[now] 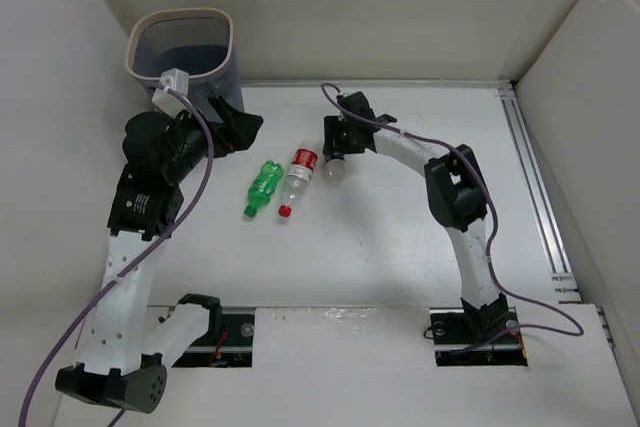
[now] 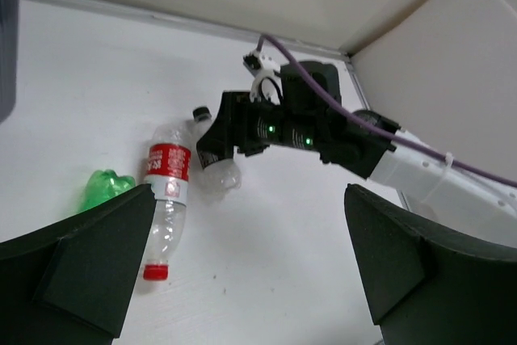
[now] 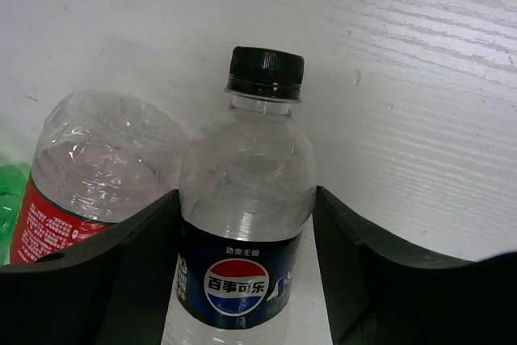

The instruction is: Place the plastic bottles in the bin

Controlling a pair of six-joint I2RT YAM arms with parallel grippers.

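Our right claw point(image 3: 246, 195) is clamped on the Pepsi bottle point(image 3: 242, 151), the clear one with the black cap and dark label. One finger sits on each side of the label. From above, the bottle is near the middle of the tabletop point(image 1: 400, 247). It is not lifted yet but still lying down. Our left claw point(image 2: 249, 199) is wide apart with nothing in it. It hangs near the bin point(image 1: 231, 42), which stands in the far left corner.

What could go wrong? The bottle is smooth and round and looks empty. We think it could slip, or squash and pop out, if we move fast. The red-label bottle point(image 3: 73, 167) lies just beside it, maybe touching. If we swing low, we could bump it and make it roll away. It could knock the green bottle point(image 1: 263, 187) next to it too.

The bin is well apart from the right claw, on the left claw's side. To get there we must go over both bottles and near the left claw, so the two claws could crash. The bin is tall too. If we come in too low, the bottle may hit the mesh wall and fall back on the tabletop, or push the bin over.
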